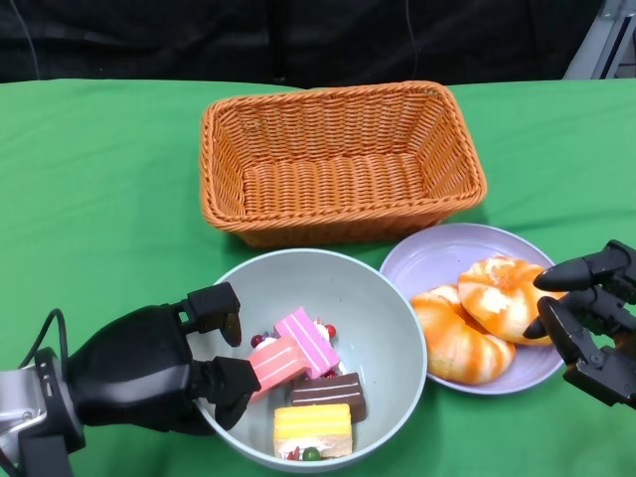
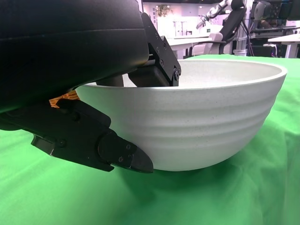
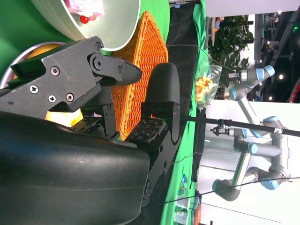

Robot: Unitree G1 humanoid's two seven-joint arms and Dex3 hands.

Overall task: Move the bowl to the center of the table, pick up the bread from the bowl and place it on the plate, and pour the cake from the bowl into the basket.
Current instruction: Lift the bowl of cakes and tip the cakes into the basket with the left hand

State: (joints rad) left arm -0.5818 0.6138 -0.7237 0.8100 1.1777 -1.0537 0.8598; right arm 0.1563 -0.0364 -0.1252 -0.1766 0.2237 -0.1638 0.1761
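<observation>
The left hand (image 1: 149,373) grips with fingers (image 1: 221,310) curled (thumb outside), while the right hand (image 1: 591,318) hovers, fingers mostly closed.

Head camera looks down; wrist cameras sit close, sharing the bowl (image 1: 388,328).

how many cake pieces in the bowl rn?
4, all in the bowl: two pink pieces toward its left-center, a brown one below them, and a yellow-and-orange one nearest the robot. The left robot hand at the rim may hide more.

Green cloth-covered bench (image 1: 99,169) against black curtain (image 1: 298,40); beyond, bright room with white desks (image 2: 197,42), leafy green plant (image 3: 232,40).
</observation>
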